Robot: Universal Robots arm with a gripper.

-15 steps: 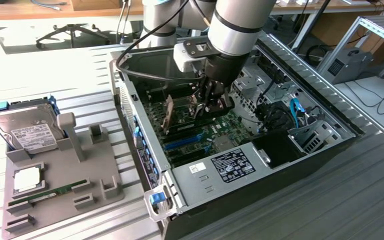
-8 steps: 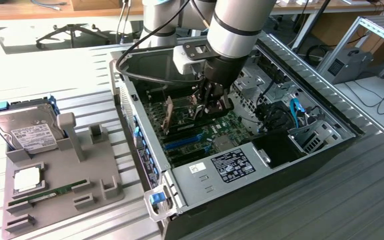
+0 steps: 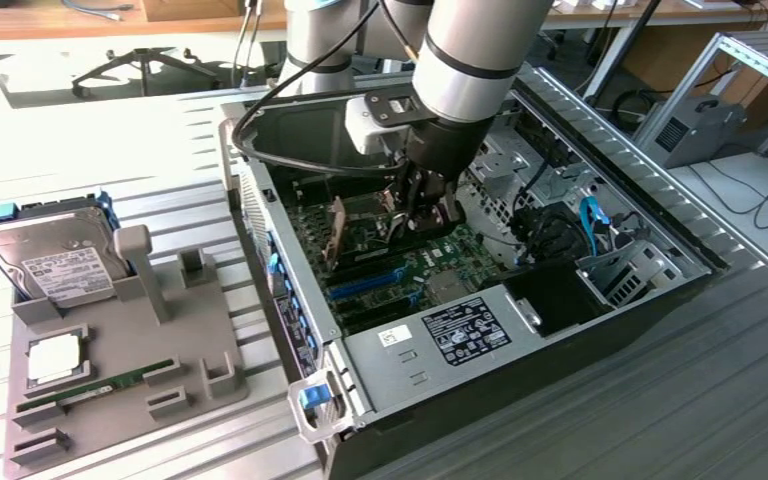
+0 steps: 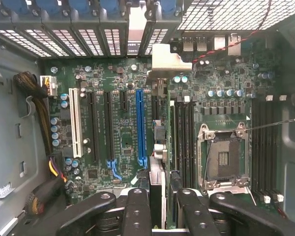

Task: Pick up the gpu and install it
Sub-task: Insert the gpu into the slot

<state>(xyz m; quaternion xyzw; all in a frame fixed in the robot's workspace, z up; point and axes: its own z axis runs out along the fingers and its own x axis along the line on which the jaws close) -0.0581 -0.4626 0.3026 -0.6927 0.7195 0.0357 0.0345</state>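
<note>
Labels on hard drive [image 3: 61, 268], case [image 3: 466, 332]: print seemingly illegible.

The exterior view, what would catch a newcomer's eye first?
The silver robot arm plunging into the open computer case, its fingers gripping the gpu edge-on above the green motherboard. On the exterior view's left, a hard drive stands in a grey holder.
</note>
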